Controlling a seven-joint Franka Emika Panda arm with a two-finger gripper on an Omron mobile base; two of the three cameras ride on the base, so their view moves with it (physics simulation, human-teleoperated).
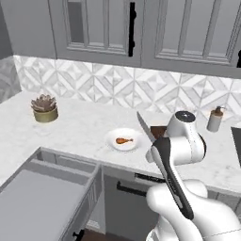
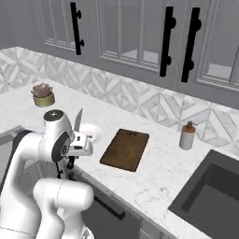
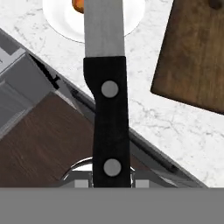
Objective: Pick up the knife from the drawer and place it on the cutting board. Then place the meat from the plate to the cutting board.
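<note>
One knife [image 3: 105, 87] is in our gripper [image 2: 80, 144], whose fingers are closed on the black handle, so the blade stands up and points away from the hand. In the hand view the cutting board [image 3: 194, 57] lies at two o'clock from the handle, and the plate [image 3: 65, 19] with the meat [image 3: 78, 5] at twelve o'clock (the blade covers part of it). The drawer [image 1: 47, 197] is open below the counter [image 1: 84, 127]. We judge that the long blade could hit the plate during the swing to the board, or that the knife could turn in the grip, because we hold it only at the handle end.
</note>
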